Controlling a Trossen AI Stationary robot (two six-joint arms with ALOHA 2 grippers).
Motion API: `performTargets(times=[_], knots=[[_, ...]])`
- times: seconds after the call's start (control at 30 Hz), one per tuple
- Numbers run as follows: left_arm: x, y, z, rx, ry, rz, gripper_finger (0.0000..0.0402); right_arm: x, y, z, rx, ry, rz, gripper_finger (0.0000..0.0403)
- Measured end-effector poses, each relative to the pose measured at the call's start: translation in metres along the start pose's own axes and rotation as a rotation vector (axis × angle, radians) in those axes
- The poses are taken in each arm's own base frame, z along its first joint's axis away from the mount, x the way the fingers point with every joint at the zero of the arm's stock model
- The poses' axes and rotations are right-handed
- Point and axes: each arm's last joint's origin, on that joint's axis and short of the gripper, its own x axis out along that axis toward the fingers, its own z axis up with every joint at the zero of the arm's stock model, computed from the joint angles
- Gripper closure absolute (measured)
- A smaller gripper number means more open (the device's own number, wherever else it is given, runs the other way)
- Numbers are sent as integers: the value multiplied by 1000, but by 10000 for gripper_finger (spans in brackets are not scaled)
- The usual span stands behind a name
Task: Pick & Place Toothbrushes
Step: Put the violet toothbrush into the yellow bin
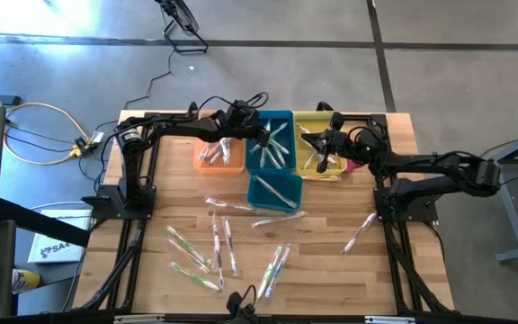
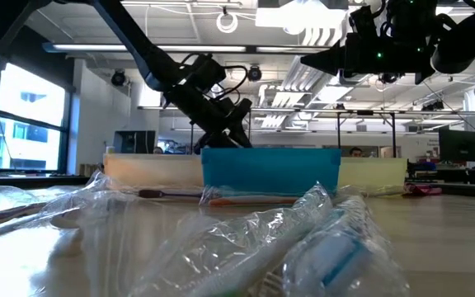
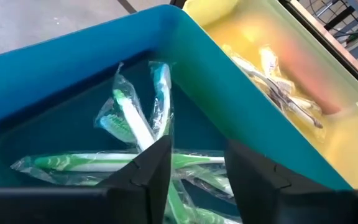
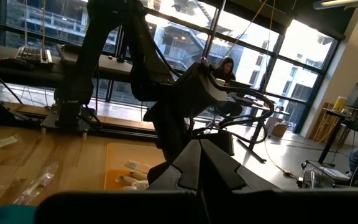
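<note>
Left hand [image 1: 261,135] positioned above the teal plastic bin [image 1: 272,121] at the far edge of the wooden worktop [image 1: 331,270], fingers [image 3: 151,168] parted with a clear gap, nothing between them. Directly below, inside the teal bin, several clear-wrapped toothbrushes with green and white handles [image 3: 129,124], lying crossed on the bin floor.

Right hand [image 1: 317,144] suspended over the yellow translucent bin [image 1: 308,117] at the far edge toward the right corner, fingers [image 4: 197,168] pressed together, nothing seen between them. More wrapped toothbrushes inside the yellow bin [image 3: 278,87].

Orange bin [image 1: 207,164] at the left of the teal one, brushes inside. Second, smaller teal bin [image 1: 272,191] just nearer the worktop centre, one wrapped brush in it.

Loose wrapped toothbrushes [image 1: 218,243] scattered over the middle and near half of the worktop; one separate brush [image 1: 360,232] near the right edge.
</note>
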Motion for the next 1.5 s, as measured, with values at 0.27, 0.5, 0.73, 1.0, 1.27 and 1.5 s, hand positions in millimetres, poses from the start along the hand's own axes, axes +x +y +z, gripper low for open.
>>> performTargets(times=[0.27,0.5,0.73,1.0,1.27,1.5], knots=[[0,0,0,0,0,0,241,0,0,0,0,0,0,401],[0,0,0,-1,0,0,241,0,0,0,0,0,0,401],[0,0,0,16,1,0,241,0,0,0,4,0,0,401],[1,-15,-8,89,48,-75,241,0,0,0,8,4,1,401],[-12,-23,-8,114,11,-92,241,0,1,-2,12,23,6,401],[-65,-20,-17,118,-100,-65,241,0,1,-5,18,49,12,401]])
